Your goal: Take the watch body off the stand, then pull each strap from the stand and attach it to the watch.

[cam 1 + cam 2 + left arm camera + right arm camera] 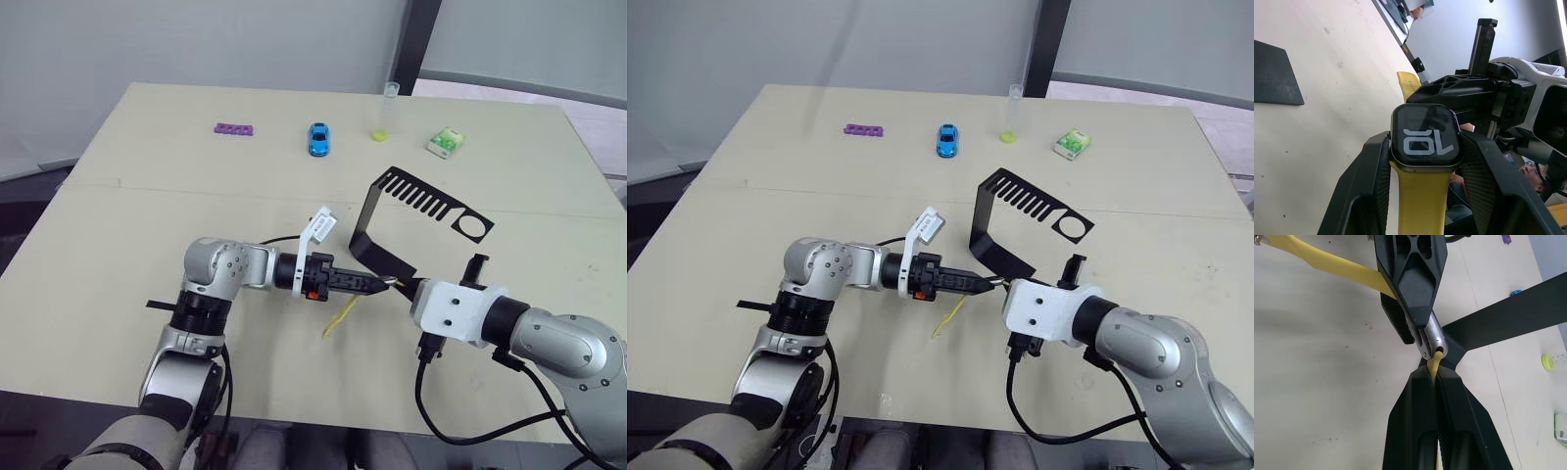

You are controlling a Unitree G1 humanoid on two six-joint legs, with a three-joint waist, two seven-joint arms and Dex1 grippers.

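Beige table (118, 255); left fingers (1376, 186) clamp watch body (1425, 137); right fingers (1415, 426) pinch a strap (1436, 363).

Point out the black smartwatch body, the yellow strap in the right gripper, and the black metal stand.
Black smartwatch body (1425, 139): left wrist view, middle of the screen.
Yellow strap (1435, 361): right wrist view, end above the fingertips.
Black bent sheet-metal stand (423, 199): left eye view, slotted top arm.

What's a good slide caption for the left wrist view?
Left gripper clamps the watch body, one yellow strap attached, as the right gripper brings the second strap.
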